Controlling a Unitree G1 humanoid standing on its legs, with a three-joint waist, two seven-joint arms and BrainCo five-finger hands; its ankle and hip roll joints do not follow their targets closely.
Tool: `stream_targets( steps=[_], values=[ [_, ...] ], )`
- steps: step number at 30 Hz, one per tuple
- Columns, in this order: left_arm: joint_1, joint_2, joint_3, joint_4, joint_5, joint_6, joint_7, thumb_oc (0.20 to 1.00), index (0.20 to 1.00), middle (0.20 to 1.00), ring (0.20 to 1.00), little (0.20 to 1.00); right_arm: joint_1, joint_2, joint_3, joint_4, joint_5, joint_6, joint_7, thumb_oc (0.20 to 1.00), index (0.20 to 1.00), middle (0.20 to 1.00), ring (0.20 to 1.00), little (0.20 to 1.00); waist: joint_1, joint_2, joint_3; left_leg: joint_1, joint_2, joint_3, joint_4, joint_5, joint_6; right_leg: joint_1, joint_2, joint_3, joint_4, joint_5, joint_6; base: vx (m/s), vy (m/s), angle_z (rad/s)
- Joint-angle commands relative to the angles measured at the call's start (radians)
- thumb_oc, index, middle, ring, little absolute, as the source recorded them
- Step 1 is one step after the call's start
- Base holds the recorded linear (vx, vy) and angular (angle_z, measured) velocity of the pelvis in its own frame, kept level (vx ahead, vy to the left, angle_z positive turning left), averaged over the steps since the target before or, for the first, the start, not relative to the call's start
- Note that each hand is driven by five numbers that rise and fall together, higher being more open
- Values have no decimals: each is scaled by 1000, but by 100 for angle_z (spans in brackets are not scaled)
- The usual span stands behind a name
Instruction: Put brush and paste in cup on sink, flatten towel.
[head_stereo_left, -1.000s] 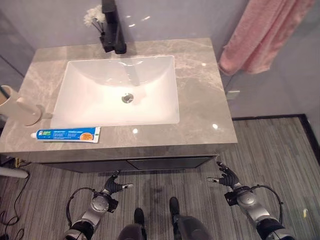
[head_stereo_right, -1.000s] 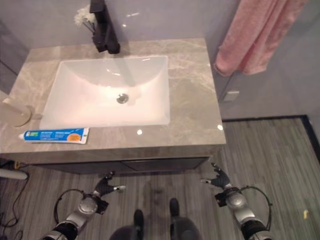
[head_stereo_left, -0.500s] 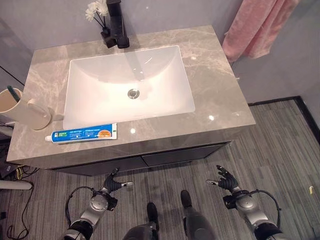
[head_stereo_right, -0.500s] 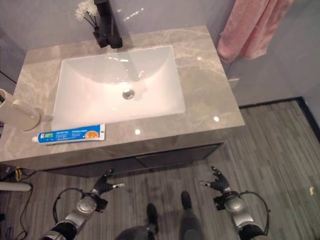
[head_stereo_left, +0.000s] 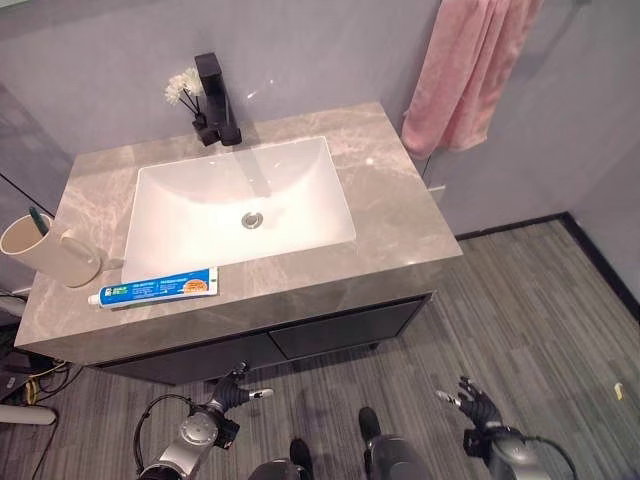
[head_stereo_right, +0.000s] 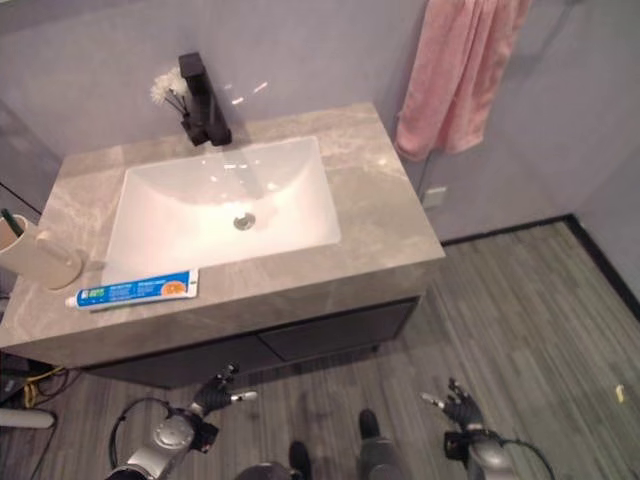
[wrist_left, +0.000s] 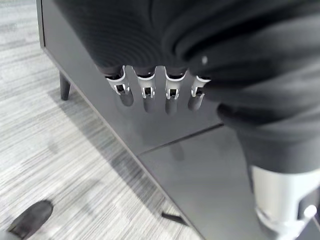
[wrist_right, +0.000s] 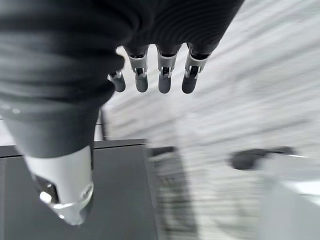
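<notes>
A blue and white toothpaste tube (head_stereo_left: 152, 287) lies flat on the grey marble counter (head_stereo_left: 392, 212) in front of the white sink (head_stereo_left: 240, 205). A beige cup (head_stereo_left: 52, 254) stands at the counter's left end with a dark brush tip (head_stereo_left: 36, 213) sticking out of it. A pink towel (head_stereo_left: 465, 70) hangs bunched on the wall to the right. My left hand (head_stereo_left: 232, 386) and right hand (head_stereo_left: 476, 404) hang low in front of the dark cabinet, both open and holding nothing. Straight fingers (wrist_left: 150, 96) show in the left wrist view and fingers (wrist_right: 165, 77) in the right wrist view.
A black faucet (head_stereo_left: 215, 100) and a small vase of white flowers (head_stereo_left: 183, 88) stand behind the sink. The dark cabinet (head_stereo_left: 340, 325) under the counter faces me. Grey striped floor (head_stereo_left: 520, 300) spreads to the right.
The whole picture has shifted: the camera now shows the counter smaller and more of the wall and towel. Both hands stay low and open, the right one lower in the picture.
</notes>
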Motion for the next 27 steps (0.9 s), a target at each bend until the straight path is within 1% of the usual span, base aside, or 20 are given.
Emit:
stream_targets(
  steps=[1,2,3,4,5,7,8,9,10,13,15,16,18,19,21,23,24,25,26,27],
  values=[
    [4,13,51,-77,-25,-39,-15,1000,1000,1000,1000,1000,6,-39,13,-54,-6,-26,8,1000,1000,1000,1000,1000,-12,-26,-5,-172,84,-115,96,144,-97,118,-21,-14,-107,-32,56,-27,-3,16],
    [15,21,59,-108,-30,-45,-9,1000,1000,1000,1000,1000,-2,-41,16,-58,3,-29,6,1000,1000,1000,1000,1000,0,-29,-4,-172,72,-155,105,141,-102,120,-23,0,-116,-21,57,-26,42,31],
    [30,31,72,-139,-34,-46,-6,1000,1000,1000,1000,1000,-10,-45,19,-71,17,-30,10,1000,1000,1000,1000,1000,19,-36,2,-166,34,-238,133,118,-106,125,-24,25,-128,-10,58,-18,71,19],
    [34,30,80,-147,-36,-42,-12,1000,1000,1000,1000,1000,-15,-45,18,-67,17,-28,13,1000,1000,1000,1000,1000,25,-37,-3,-162,22,-274,126,108,-107,128,-30,27,-139,-3,60,11,98,3],
    [33,36,85,-143,-34,-43,-13,1000,1000,1000,1000,1000,-25,-44,19,-62,12,-25,14,1000,1000,1000,1000,1000,25,-37,-3,-148,30,-280,118,99,-105,133,-33,25,-134,-3,65,43,143,-34],
    [16,41,90,-134,-32,-41,-3,1000,1000,1000,1000,1000,-20,-45,3,-86,7,-25,10,1000,1000,1000,1000,1000,-3,-36,-21,-145,183,-128,76,143,-111,137,-77,3,-124,-14,85,58,259,-14],
    [1,46,88,-121,-26,-40,0,1000,1000,1000,1000,1000,-17,-53,-1,-98,5,-25,6,1000,1000,1000,1000,1000,-6,-35,-27,-143,246,-95,64,169,-118,134,-102,-4,-122,-13,95,75,325,39],
    [-7,50,84,-116,-21,-45,4,1000,1000,1000,1000,1000,-15,-61,-5,-110,10,-24,3,1000,1000,1000,1000,1000,2,-31,-27,-135,229,-140,56,169,-126,136,-110,-2,-124,-14,102,98,342,41],
    [-10,50,97,-108,-32,-48,11,1000,1000,1000,1000,1000,-14,-70,-13,-124,9,-25,6,1000,1000,1000,1000,1000,0,-29,-32,-130,193,-178,69,131,-126,145,-132,9,-132,-4,118,147,339,38],
    [16,73,124,-128,-39,-61,8,1000,1000,1000,1000,1000,4,-80,-56,-154,-15,-28,0,1000,1000,1000,1000,1000,2,-30,-44,-155,121,-174,134,64,-122,164,-220,17,-193,65,149,123,318,9],
    [30,78,133,-136,-39,-62,4,1000,1000,1000,1000,1000,4,-78,-66,-155,-13,-29,0,1000,1000,1000,1000,1000,6,-32,-45,-160,107,-162,147,47,-112,163,-237,23,-206,81,152,62,296,-4],
    [60,100,157,-141,-39,-65,-4,1000,1000,1000,1000,1000,1,-80,-81,-165,-22,-33,7,1000,1000,1000,1000,1000,14,-34,-48,-173,70,-131,172,12,-95,156,-287,15,-246,131,162,65,461,-20],
    [66,116,184,-132,-34,-66,4,1000,1000,1000,1000,1000,-27,-85,-62,-174,-59,-34,11,1000,1000,1000,1000,1000,26,-43,-47,-188,39,-111,192,-11,-75,136,-321,13,-267,197,167,19,338,-16],
    [66,116,185,-132,-34,-66,4,1000,1000,1000,1000,1000,-28,-84,-61,-174,-60,-34,11,1000,1000,1000,1000,1000,27,-44,-47,-189,39,-110,193,-12,-74,135,-322,14,-268,199,168,18,261,-9],
    [72,127,212,-133,-36,-72,14,1000,1000,1000,1000,1000,-55,-80,-30,-197,-69,-36,21,1000,1000,1000,1000,1000,45,-61,-49,-188,2,-101,172,-17,-45,101,-351,-4,-266,301,172,35,295,4],
    [75,129,218,-136,-35,-70,15,1000,1000,1000,1000,1000,-65,-76,-19,-199,-74,-34,23,1000,1000,1000,1000,1000,52,-60,-48,-179,4,-96,151,-8,-41,91,-343,-33,-258,297,168,9,176,-12],
    [82,127,222,-142,-33,-67,16,1000,1000,1000,1000,1000,-74,-74,-3,-198,-80,-33,29,1000,1000,1000,1000,1000,57,-55,-43,-165,5,-98,122,3,-34,95,-308,-50,-237,260,160,-3,147,-28],
    [82,127,223,-143,-33,-67,16,1000,1000,1000,1000,1000,-74,-74,-3,-198,-80,-33,29,1000,1000,1000,1000,1000,56,-56,-46,-167,3,-98,119,6,-34,92,-309,-49,-237,261,160,25,155,-23],
    [84,125,219,-140,-29,-67,8,1000,1000,1000,1000,1000,-79,-72,10,-197,-75,-32,37,1000,1000,1000,1000,1000,49,-53,-50,-149,-8,-112,76,18,-26,89,-243,-3,-211,210,154,84,210,-15],
    [84,118,210,-127,-22,-69,1,1000,1000,1000,1000,1000,-79,-71,24,-187,-69,-39,42,1000,1000,1000,1000,1000,55,-56,-55,-113,-20,-121,17,43,-15,83,-133,36,-190,123,137,99,218,-3]
  ],
)
